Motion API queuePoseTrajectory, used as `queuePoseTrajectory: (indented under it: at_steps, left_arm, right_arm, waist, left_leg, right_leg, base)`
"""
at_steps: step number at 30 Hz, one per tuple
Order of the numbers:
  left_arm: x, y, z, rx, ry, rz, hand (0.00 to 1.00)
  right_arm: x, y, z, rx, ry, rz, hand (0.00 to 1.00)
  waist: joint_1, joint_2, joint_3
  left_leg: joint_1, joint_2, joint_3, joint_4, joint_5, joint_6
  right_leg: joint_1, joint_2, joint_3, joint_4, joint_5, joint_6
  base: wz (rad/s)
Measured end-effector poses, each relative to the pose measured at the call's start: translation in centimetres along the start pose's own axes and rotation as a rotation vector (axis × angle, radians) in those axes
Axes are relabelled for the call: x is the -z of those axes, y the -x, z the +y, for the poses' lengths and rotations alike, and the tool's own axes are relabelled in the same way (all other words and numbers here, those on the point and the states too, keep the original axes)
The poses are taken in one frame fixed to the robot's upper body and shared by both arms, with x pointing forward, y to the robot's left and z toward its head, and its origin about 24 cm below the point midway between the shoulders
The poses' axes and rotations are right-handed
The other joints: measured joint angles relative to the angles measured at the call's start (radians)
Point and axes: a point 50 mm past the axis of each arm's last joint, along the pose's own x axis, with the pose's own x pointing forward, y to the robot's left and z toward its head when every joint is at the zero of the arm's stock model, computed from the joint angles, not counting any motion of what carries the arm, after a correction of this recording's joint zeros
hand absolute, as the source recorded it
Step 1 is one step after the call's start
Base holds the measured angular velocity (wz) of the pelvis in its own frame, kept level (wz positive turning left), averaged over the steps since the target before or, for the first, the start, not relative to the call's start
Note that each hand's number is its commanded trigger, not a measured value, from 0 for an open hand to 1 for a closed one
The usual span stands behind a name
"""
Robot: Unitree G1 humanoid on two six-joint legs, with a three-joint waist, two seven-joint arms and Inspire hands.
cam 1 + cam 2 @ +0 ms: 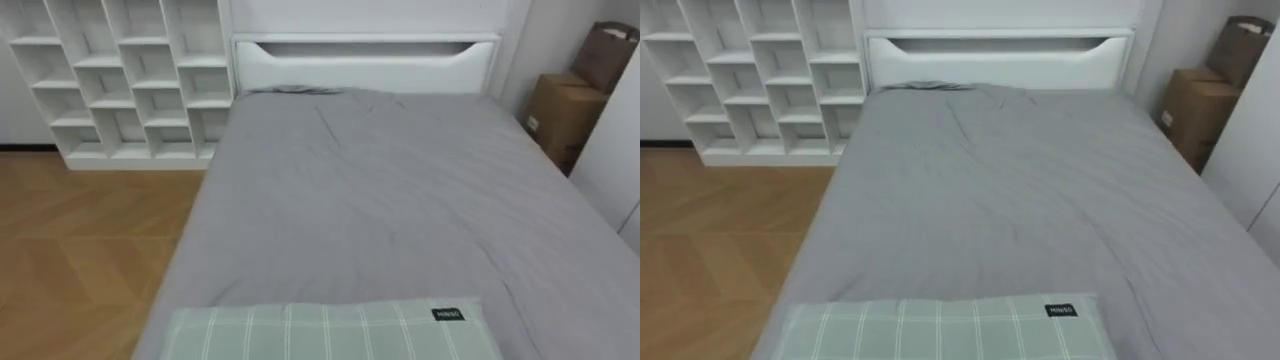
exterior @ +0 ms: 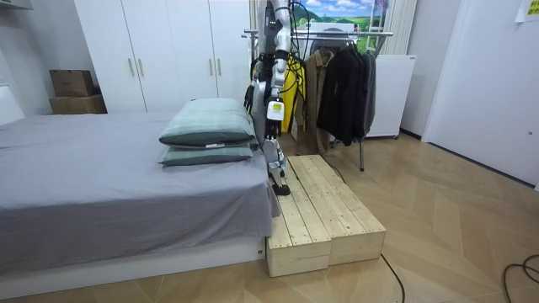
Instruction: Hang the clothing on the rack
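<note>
two green checked pillows (image 2: 206,124) stacked on one grey bed (image 1: 380,200); left hand (image 2: 273,116) hangs, state unclear.

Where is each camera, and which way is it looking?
Left eye view: on the robot's head, looking down the bed past the pillow toward the headboard.
Right eye view: same, slightly rightward.
Room view: off the bed's side, seeing the robot standing on a wooden platform by the clothes rack.
Shared: bed, pillow, cardboard boxes.
</note>
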Motion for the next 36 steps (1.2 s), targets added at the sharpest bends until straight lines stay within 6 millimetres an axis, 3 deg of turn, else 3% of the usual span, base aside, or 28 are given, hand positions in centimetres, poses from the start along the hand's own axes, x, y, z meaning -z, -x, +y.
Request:
queuePoseTrajectory:
  at_steps: [4,7,8,9,12,24,36]
  left_arm:
    - [1.1,0.1,-0.3,0.007,0.0,0.039,0.0]
    - [0.4,0.0,-0.5,0.01,-0.01,0.033,0.0]
    - [-0.2,0.0,-0.6,0.011,-0.01,0.018,0.0]
    - [-0.9,0.0,-0.6,0.007,-0.01,-0.001,0.0]
    - [-1.8,0.0,-0.7,-0.006,-0.02,-0.032,0.0]
    - [-2.0,0.0,-0.5,-0.029,-0.142,-0.054,0.0]
    - [-2.1,0.0,-1.0,-0.017,-0.2,-0.058,0.0]
  right_arm:
    - [0.3,0.0,0.2,-0.005,-0.008,0.007,0.0]
    - [0.4,0.0,0.3,-0.005,-0.01,0.023,0.0]
    - [0.5,0.0,0.3,-0.001,-0.017,0.027,0.0]
    - [0.6,0.0,0.3,0.004,-0.036,0.036,0.0]
    - [0.8,0.0,0.2,0.005,-0.061,0.046,0.0]
    - [2.3,0.2,0.2,-0.023,-0.284,0.074,0.0]
    - [2.1,0.2,0.2,-0.045,-0.247,0.059,0.0]
  waist:
    - [0.0,-0.008,0.0042]
    - [-0.008,-0.023,0.0052]
    - [-0.015,-0.02,0.0027]
    - [-0.023,-0.025,0.0065]
    - [-0.03,-0.024,0.0068]
    - [-0.029,-0.012,0.0011]
    - [-0.028,0.002,0.0016]
  left_leg:
    - [-0.002,-0.005,-0.015,-0.001,0.0,0.0]
    - [-0.021,-0.013,-0.047,0.014,0.0,0.0]
    - [-0.034,-0.015,-0.052,0.026,-0.001,-0.001]
    - [-0.047,-0.014,-0.05,0.037,-0.001,-0.001]
    - [-0.06,-0.004,-0.005,0.051,-0.002,-0.003]
    - [-0.041,-0.005,-0.002,0.033,-0.002,-0.005]
    - [-0.037,-0.004,0.006,0.028,-0.002,-0.004]
  right_leg:
    - [0.01,-0.002,-0.021,-0.007,-0.003,0.002]
    - [0.018,-0.004,-0.053,-0.021,-0.006,0.004]
    - [0.019,-0.006,-0.072,-0.024,-0.007,0.005]
    - [0.027,-0.007,-0.093,-0.035,-0.005,0.006]
    - [0.033,-0.011,-0.12,-0.035,-0.008,0.009]
    - [0.04,-0.01,-0.109,-0.037,-0.009,0.009]
    - [0.038,-0.01,-0.096,-0.038,-0.008,0.009]
  base:
    - [0.15]
    - [0.35]
    - [0.54]
    - [0.62]
    - [0.3]
    - [-0.01]
    - [-0.02]
